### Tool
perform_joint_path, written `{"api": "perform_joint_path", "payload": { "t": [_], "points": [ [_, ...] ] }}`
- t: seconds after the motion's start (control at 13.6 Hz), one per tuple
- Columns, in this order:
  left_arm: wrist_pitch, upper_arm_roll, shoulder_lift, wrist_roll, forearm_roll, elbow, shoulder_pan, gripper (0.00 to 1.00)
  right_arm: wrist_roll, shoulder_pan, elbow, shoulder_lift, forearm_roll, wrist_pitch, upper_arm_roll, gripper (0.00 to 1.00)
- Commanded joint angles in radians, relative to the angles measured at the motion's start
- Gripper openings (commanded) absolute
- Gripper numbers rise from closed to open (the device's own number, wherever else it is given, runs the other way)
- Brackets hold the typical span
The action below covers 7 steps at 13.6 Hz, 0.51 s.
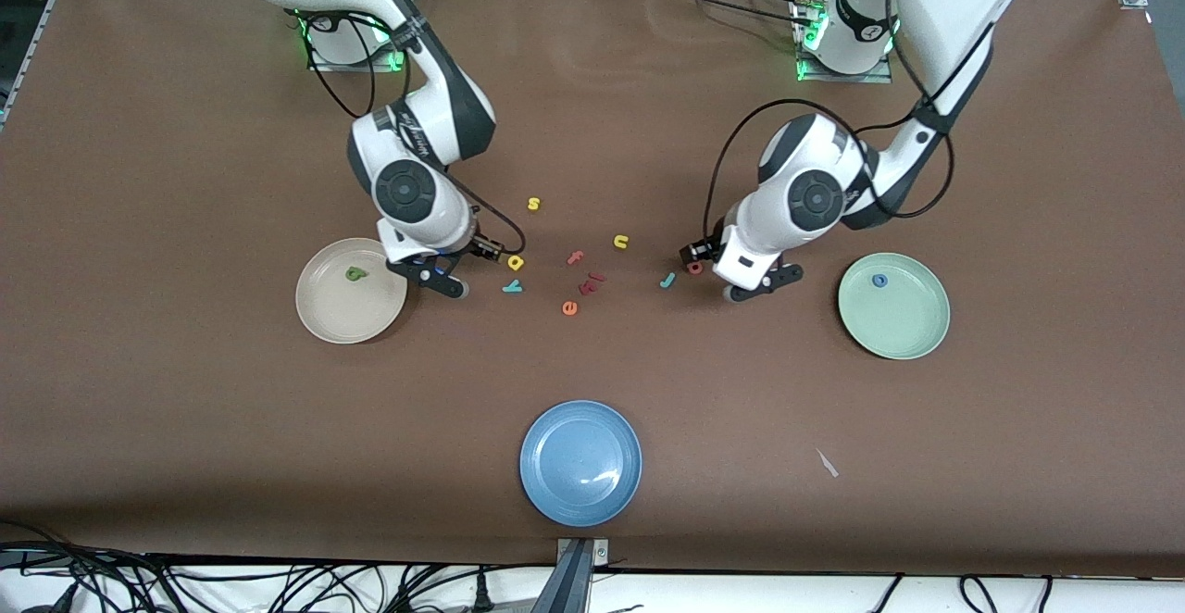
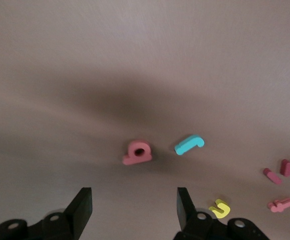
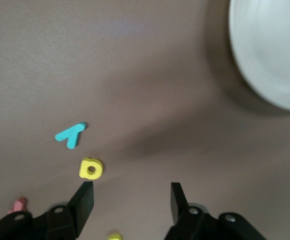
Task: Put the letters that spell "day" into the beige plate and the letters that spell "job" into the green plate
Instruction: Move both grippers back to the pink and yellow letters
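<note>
Now hovering apart and empty: left claw [image 2: 134,210] by the salmon "b" [image 2: 137,153] for the green plate [image 1: 894,306], right claw [image 3: 129,202] by the yellow letter [image 3: 90,168] for the beige plate [image 1: 351,291].

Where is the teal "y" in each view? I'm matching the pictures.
Front view: the teal y lies on the table beside the beige plate.
Left wrist view: not in it.
Right wrist view: the teal y lies ahead of the right hand.
Shared landmark: the yellow letter beside it.

High front overview, two close wrist views
</note>
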Motion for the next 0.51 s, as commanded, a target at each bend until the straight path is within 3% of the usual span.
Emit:
{"api": "perform_joint_path", "payload": {
  "t": [0.0,0.44],
  "points": [
    [0.016,0.021,0.05,-0.03,-0.004,0.028,-0.029,0.64,0.166,0.053,0.032,0.058,0.004,0.049,-0.003,0.69],
    [0.051,0.178,0.073,-0.056,-0.006,0.03,-0.19,0.63,0.176,0.069,0.092,0.101,0.01,0.059,-0.003,0.69]
  ]
}}
